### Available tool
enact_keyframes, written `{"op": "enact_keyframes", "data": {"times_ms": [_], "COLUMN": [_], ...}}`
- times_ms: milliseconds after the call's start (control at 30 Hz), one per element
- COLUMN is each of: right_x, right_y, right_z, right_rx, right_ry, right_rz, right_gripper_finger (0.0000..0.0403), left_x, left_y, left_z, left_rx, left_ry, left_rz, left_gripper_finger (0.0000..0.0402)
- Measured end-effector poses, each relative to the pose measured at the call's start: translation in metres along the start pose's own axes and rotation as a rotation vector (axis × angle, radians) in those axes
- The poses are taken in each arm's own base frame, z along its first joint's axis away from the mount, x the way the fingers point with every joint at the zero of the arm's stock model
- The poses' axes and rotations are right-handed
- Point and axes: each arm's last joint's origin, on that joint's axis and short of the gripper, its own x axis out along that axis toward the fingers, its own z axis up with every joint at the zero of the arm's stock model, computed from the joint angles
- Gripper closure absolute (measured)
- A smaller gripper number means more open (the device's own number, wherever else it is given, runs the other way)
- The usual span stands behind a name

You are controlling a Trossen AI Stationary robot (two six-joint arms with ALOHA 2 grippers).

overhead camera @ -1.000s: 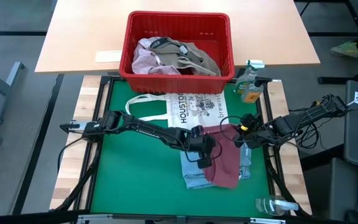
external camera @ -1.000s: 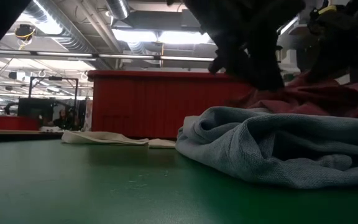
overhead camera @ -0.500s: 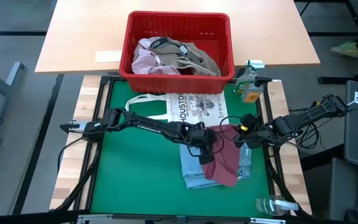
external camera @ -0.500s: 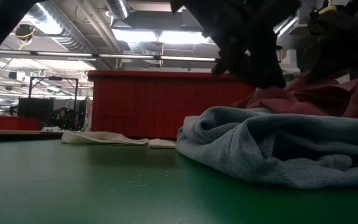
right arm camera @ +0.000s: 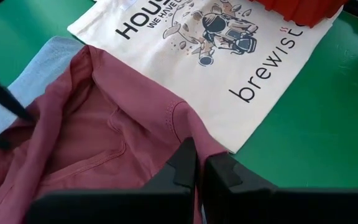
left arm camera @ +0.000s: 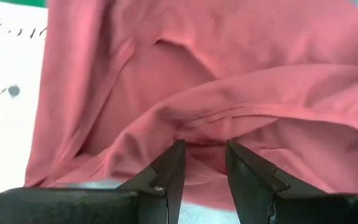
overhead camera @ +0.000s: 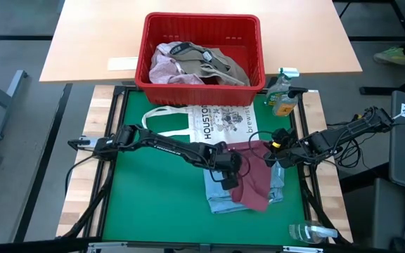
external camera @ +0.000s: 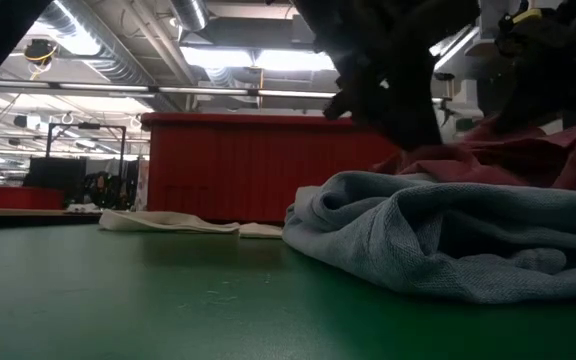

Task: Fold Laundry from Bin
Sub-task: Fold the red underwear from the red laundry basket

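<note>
Laundry fills the red bin [overhead camera: 202, 49] at 12 o'clock: a pink piece [overhead camera: 166, 65] and a khaki-grey piece [overhead camera: 220, 63] lie inside. Near the table's middle, toward 4 o'clock, a maroon garment [overhead camera: 255, 184] lies on a light blue one [overhead camera: 220, 197], beside the white tote bag [overhead camera: 216, 121]. The left gripper [overhead camera: 229, 180] has its fingers a little apart over the maroon cloth. The right gripper [overhead camera: 267, 156] pinches the maroon garment's edge.

Parted fingers [left arm camera: 173, 168] over maroon garment [left arm camera: 229, 81]
</note>
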Motion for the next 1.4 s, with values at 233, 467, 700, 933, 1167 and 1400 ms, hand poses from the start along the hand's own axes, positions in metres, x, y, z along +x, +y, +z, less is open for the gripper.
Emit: {"op": "enact_keyframes", "data": {"times_ms": [233, 467, 700, 933, 1167, 1400], "right_x": [0.0, 0.0, 0.0, 0.0, 0.0, 0.0], "right_y": [0.0, 0.0, 0.0, 0.0, 0.0, 0.0], "right_z": [0.0, 0.0, 0.0, 0.0, 0.0, 0.0], "right_rx": [0.0, 0.0, 0.001, 0.001, 0.001, 0.001], "right_ry": [0.0, 0.0, 0.001, 0.006, 0.006, 0.006], "right_rz": [0.0, 0.0, 0.003, 0.005, 0.005, 0.005], "right_gripper_finger": [0.0391, 0.0391, 0.0391, 0.0391, 0.0391, 0.0391], "left_x": [-0.001, -0.008, -0.02, -0.012, -0.004, 0.003], "left_y": [-0.002, -0.006, -0.003, -0.004, -0.008, -0.008], "left_z": [-0.003, -0.002, 0.0, -0.004, -0.008, -0.013], "left_rx": [-0.049, -0.056, -0.128, -0.214, -0.236, -0.25], "left_ry": [0.021, 0.006, 0.011, 0.028, 0.022, 0.04], "left_rz": [0.009, -0.002, 0.041, 0.05, 0.059, 0.081], "left_gripper_finger": [0.0292, 0.0292, 0.0292, 0.0292, 0.0292, 0.0292]}}
